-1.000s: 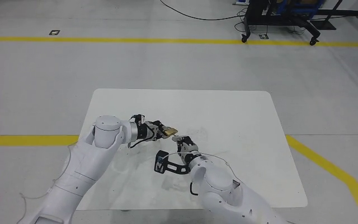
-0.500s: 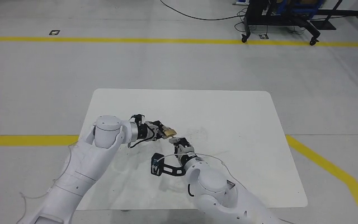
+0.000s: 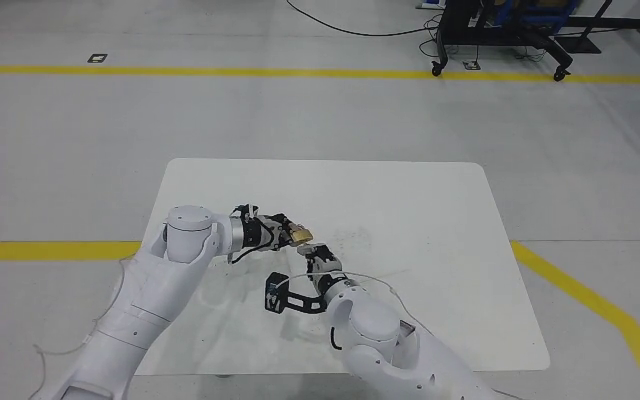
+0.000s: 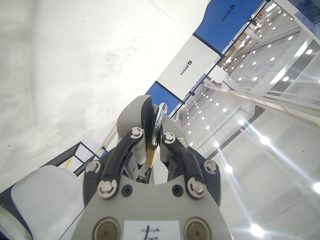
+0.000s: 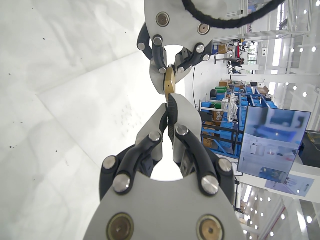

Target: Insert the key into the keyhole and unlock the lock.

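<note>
Brass lock point(image 5: 169, 84), clamped in left tool point(image 4: 154, 119), touches right tool point(image 5: 168, 109).

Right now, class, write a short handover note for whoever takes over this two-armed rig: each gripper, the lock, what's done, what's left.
Left gripper: jaws shut on the brass padlock with a silver shackle, held above the white table.
Right gripper: jaws shut, tips at the padlock's end; whether they hold the key is hidden.
Done: padlock gripped and presented.
Left: insert the key, turn it, open the shackle.
</note>
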Controlling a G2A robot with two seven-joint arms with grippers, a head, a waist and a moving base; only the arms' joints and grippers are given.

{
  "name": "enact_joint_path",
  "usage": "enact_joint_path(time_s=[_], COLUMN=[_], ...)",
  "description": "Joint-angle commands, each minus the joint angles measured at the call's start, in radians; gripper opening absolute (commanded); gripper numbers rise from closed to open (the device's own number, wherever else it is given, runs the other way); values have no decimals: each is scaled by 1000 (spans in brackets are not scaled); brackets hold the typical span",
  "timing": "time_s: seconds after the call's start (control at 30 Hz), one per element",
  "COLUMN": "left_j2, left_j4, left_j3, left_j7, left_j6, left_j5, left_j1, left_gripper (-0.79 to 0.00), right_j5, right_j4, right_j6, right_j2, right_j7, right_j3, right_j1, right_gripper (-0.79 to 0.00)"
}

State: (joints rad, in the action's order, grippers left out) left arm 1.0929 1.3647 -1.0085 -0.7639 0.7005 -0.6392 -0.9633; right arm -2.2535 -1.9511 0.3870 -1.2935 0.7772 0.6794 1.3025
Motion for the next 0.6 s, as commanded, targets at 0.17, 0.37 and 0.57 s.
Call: enact_joint_path(time_s=[0.17, 0.37, 0.57], left_j2=[0, 0, -1], left_j4=[-2, -4, -4], left_j3=[3, 5, 7], left_j7=[-10, -16, -21], left_j6=[2, 1, 2], left_j5=[-8, -9, -7], left_j1=[2, 3, 4], left_gripper=[-785, -785, -785], right_j5=[22, 71, 71], right_j4=[-24, -38, -34], right_j6=[22, 67, 81], right_j2=[13, 21, 21], right_j7=[-85, -155, -166], right_j3=[72, 129, 142], right_j1=[45, 65, 69], right_gripper=[-785, -785, -785])
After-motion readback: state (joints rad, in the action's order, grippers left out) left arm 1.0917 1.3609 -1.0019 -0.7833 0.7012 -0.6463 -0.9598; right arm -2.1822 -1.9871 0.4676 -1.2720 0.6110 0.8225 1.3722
